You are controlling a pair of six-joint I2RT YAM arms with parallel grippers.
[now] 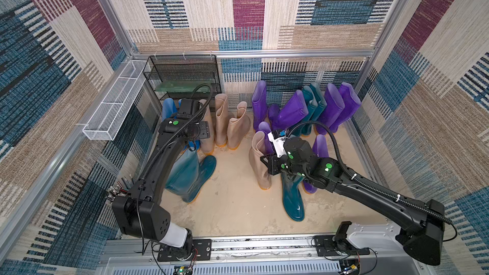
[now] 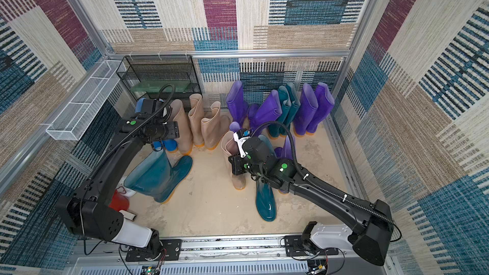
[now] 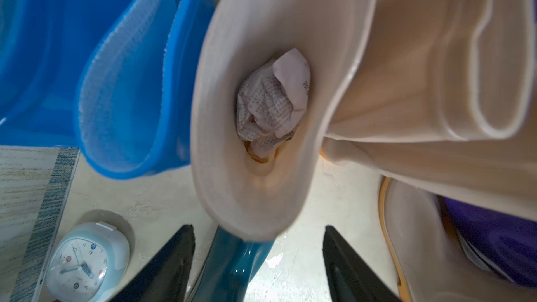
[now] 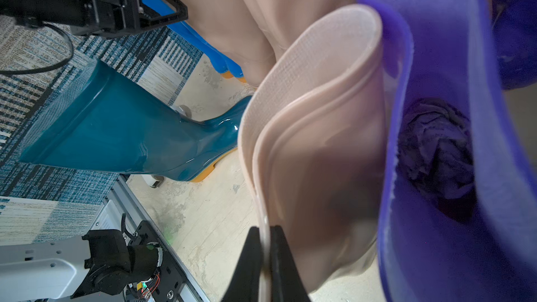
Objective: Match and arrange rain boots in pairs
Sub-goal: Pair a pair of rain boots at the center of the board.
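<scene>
R gripper (image 4: 266, 242) clamped on tan boot (image 4: 313, 146) rim, purple boot (image 4: 436, 53) just beside it. L gripper (image 3: 258, 229) well apart from that boot, spread wide, holding nothing.

Carpet-patterned walls (image 1: 248, 9), beige floor (image 1: 238, 202), mesh shelf (image 1: 182, 72).

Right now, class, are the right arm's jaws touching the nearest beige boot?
Touching. The right wrist view shows the right jaws closed on the cuff of the beige boot, pinching its wall between them.
</scene>
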